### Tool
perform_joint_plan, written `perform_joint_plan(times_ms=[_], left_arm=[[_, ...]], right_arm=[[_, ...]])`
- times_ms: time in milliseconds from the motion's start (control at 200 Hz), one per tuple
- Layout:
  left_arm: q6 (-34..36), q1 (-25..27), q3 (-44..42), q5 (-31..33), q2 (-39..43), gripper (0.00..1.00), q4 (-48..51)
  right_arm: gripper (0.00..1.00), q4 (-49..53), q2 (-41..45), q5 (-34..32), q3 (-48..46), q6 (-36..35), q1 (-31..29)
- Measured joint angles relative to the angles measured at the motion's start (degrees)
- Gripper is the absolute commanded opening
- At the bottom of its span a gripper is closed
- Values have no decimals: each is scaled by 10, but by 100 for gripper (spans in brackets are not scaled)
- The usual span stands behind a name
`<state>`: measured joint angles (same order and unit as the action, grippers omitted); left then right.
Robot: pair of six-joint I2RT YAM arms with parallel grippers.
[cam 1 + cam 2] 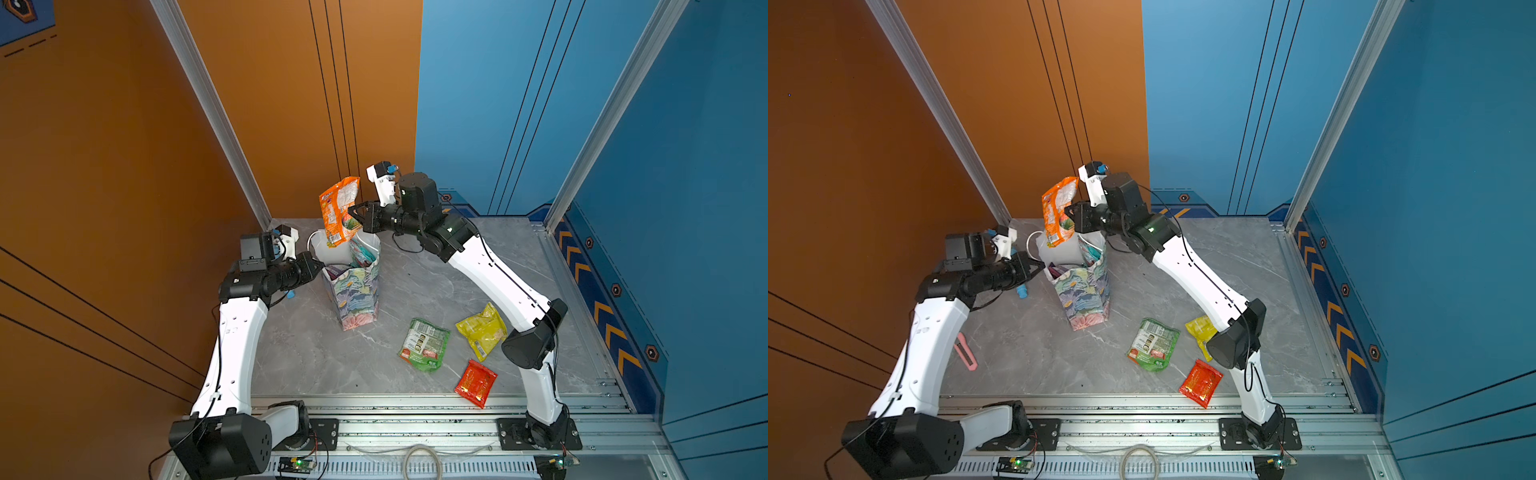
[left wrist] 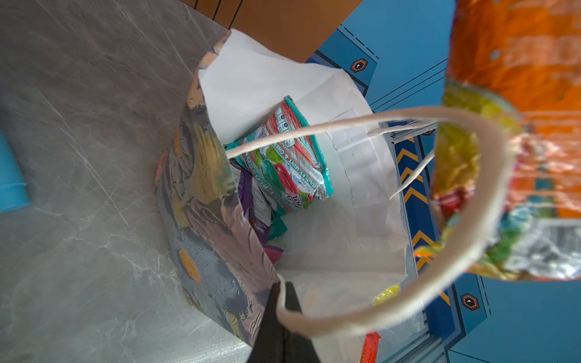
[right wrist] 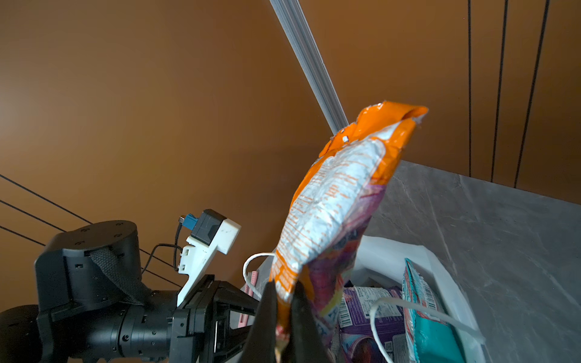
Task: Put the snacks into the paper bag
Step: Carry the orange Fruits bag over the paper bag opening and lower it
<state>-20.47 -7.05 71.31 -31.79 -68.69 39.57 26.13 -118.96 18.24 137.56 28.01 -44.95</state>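
Observation:
The floral paper bag (image 1: 358,297) (image 1: 1086,297) stands upright at the back of the table. My left gripper (image 1: 319,264) (image 2: 282,289) is shut on the bag's rim beside a white cord handle (image 2: 490,195), and the mouth stands open. A teal packet (image 2: 289,157) and a purple packet (image 2: 251,201) lie inside. My right gripper (image 1: 354,211) (image 3: 283,294) is shut on an orange packet (image 1: 338,210) (image 3: 339,201), which hangs above the bag's mouth. In both top views a green packet (image 1: 424,343), a yellow packet (image 1: 482,330) and a red packet (image 1: 476,382) lie on the table to the right.
A light-blue cylinder (image 1: 1022,292) (image 2: 11,176) lies on the table under the left arm. Beside that arm's white link lies a pink flat object (image 1: 965,351). The right arm's elbow (image 1: 530,340) hangs over the yellow packet. A metal rail (image 1: 415,415) runs along the front edge.

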Motion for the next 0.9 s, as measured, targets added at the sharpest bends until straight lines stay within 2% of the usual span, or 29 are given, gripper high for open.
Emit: perform_joint_plan(times_ms=[515, 901], left_arm=[[0, 0, 0, 0, 0, 0, 0], [0, 0, 0, 0, 0, 0, 0]], right_arm=[[0, 18, 1, -22, -89, -21, -1], [0, 18, 1, -17, -97, -23, -18]])
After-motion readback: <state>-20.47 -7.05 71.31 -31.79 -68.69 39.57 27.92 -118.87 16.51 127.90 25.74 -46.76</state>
